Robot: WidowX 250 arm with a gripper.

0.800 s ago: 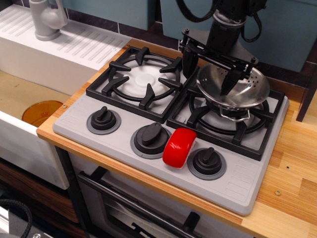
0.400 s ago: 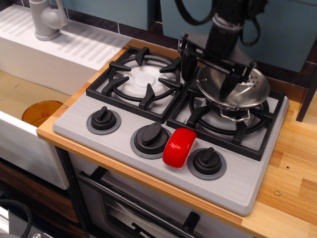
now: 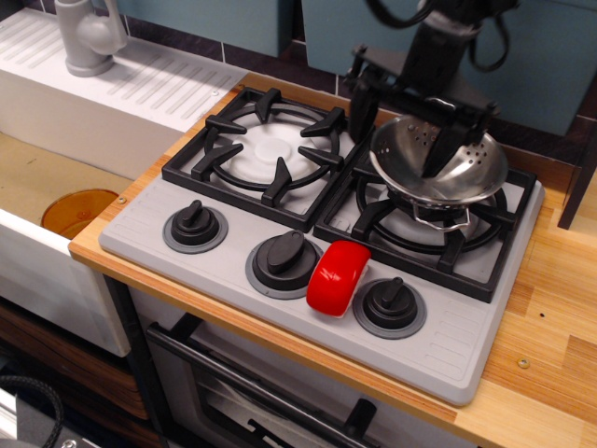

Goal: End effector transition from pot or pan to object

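The black gripper (image 3: 399, 138) hangs over the back right burner on its thick black arm. Its jaws stand wide apart. One finger (image 3: 359, 117) is outside the left rim of the steel colander-like bowl (image 3: 476, 168). The other finger (image 3: 437, 154) points down into the bowl and holds nothing. The bowl rests on the right burner grate (image 3: 485, 247). The glossy red disc (image 3: 338, 277) stands on its edge on the grey stove front, between the middle knob (image 3: 283, 261) and the right knob (image 3: 390, 303), well in front of and below the gripper.
The left burner grate (image 3: 270, 149) and left knob (image 3: 195, 227) lie to the left. A sink holding an orange dish (image 3: 79, 210) and a grey faucet (image 3: 89, 37) are at far left. Wooden counter (image 3: 550, 345) runs to the right, with a dark post (image 3: 583, 177) at the right edge.
The gripper has risen and shifted slightly right, its fingers lifting out of the bowl. The bowl and the red disc have not moved.
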